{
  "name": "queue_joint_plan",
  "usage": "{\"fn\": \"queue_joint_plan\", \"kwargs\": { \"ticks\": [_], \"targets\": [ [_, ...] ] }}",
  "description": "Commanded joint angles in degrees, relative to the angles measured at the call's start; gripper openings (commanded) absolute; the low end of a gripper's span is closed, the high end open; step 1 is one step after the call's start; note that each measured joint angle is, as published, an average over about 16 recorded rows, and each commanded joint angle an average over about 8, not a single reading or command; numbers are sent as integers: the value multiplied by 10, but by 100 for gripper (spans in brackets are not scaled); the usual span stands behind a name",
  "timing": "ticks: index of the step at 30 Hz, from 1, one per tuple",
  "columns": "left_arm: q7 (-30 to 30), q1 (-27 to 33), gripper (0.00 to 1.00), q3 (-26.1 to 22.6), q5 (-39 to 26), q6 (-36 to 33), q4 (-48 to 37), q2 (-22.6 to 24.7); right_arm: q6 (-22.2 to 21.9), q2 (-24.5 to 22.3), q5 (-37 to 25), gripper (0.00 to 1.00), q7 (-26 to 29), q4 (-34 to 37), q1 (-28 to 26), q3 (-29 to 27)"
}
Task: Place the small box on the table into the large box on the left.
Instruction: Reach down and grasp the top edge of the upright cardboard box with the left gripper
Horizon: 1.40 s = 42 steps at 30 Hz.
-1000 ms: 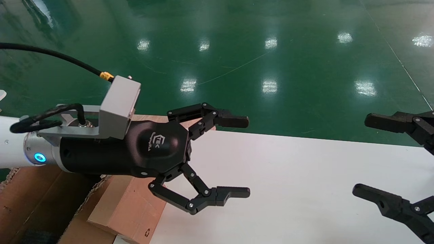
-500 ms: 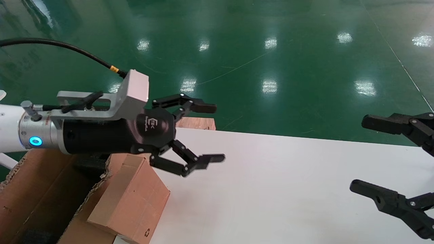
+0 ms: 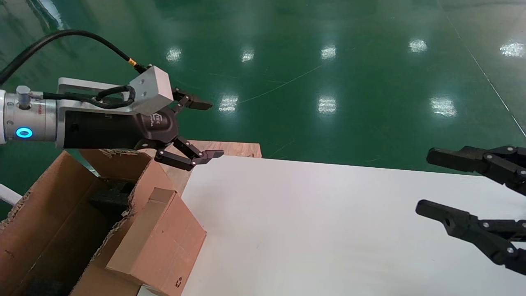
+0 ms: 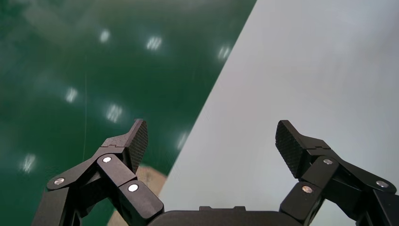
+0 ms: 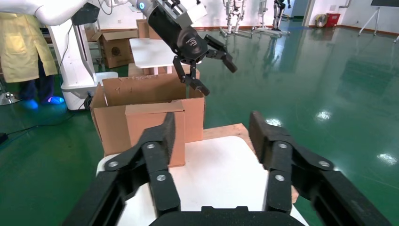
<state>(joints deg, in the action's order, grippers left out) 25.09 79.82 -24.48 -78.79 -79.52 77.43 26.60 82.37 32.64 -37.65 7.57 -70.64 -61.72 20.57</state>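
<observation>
The small box (image 3: 158, 242), plain brown with a recycling mark, stands at the left edge of the white table (image 3: 328, 230). It rests against the outer wall of the large box (image 3: 41, 230), a torn carton with black foam inside. My left gripper (image 3: 211, 130) hangs open and empty above the carton's far corner, well clear of the small box. The left wrist view shows its open jaws (image 4: 211, 141) over the table's edge (image 4: 306, 70). My right gripper (image 3: 427, 181) is open at the table's right side. Its own view looks between its jaws (image 5: 211, 129) at the small box (image 5: 150, 117) and carton (image 5: 141, 89).
A bare wooden board (image 3: 230, 148) juts out behind the table's far left corner. Green floor surrounds the table. The right wrist view shows a person in yellow (image 5: 19, 42), another carton (image 5: 117, 47) and a second white table (image 5: 150, 49) far behind.
My left gripper has come down and drawn back to the left, staying open. The small box has not moved. My right gripper has crept slightly left.
</observation>
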Motion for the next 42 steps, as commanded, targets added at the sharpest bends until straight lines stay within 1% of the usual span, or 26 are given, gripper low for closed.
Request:
{"fn": "queue_joint_plan", "kwargs": {
  "ticks": [1,6,11,24,27,30,33,38,42],
  "targets": [
    [12,14,100,-7,-22,-7,1,-2,0,0,0,0,0,0,0,0],
    [51,45,100,-35,-80,-45,0,1,0,0,0,0,0,0,0,0],
    [69,61,100,-51,-108,-66,-1,3,0,0,0,0,0,0,0,0],
    [72,66,100,-54,-110,-73,-6,4,0,0,0,0,0,0,0,0],
    [85,72,100,-57,-115,-74,-9,11,0,0,0,0,0,0,0,0],
    [120,86,100,-68,-138,-77,-10,27,0,0,0,0,0,0,0,0],
    [177,106,100,-87,-176,-84,-7,51,0,0,0,0,0,0,0,0],
    [269,143,100,-133,-247,-99,-3,88,0,0,0,0,0,0,0,0],
    [317,165,100,-175,-283,-106,-5,97,0,0,0,0,0,0,0,0]
  ]
}}
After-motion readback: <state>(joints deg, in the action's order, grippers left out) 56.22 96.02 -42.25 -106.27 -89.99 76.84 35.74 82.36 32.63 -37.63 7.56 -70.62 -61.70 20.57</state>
